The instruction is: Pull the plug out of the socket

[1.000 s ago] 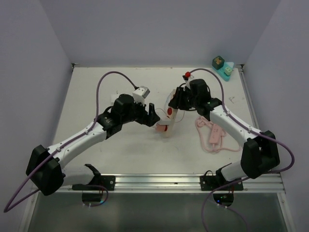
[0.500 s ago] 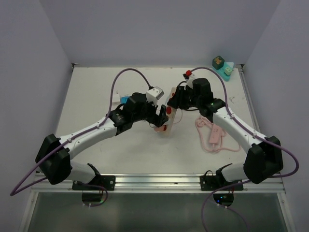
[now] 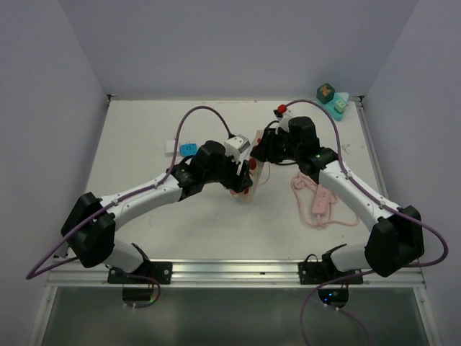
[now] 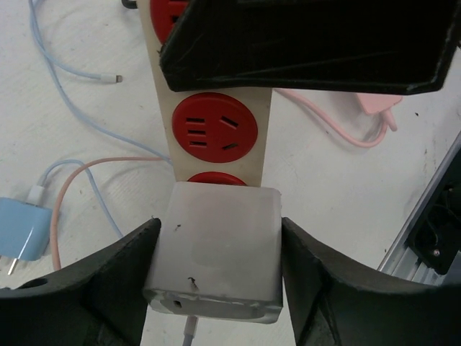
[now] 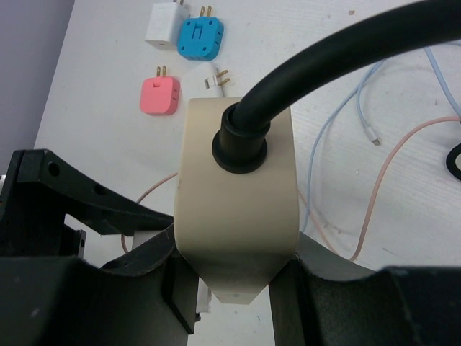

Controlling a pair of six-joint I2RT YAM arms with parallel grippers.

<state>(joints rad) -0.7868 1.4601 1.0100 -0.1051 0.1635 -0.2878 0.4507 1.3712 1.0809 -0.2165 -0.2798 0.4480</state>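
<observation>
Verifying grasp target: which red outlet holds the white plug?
Lowest outlet in the left wrist view, mostly covered by the white plug; the one above is empty.

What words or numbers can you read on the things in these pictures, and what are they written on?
No text here can be read.
white plug: plain, only tiny dark specks, no letters.
power strip: red sockets, no lettering visible.
blue adapter: a dark mark, too small to read.
green box: marking on top, too small to read.

Left arm [image 3: 137, 197] and right arm [image 3: 353, 189]: white links, black joints [image 3: 392, 241], 2 purple cables [image 3: 204, 109].
</observation>
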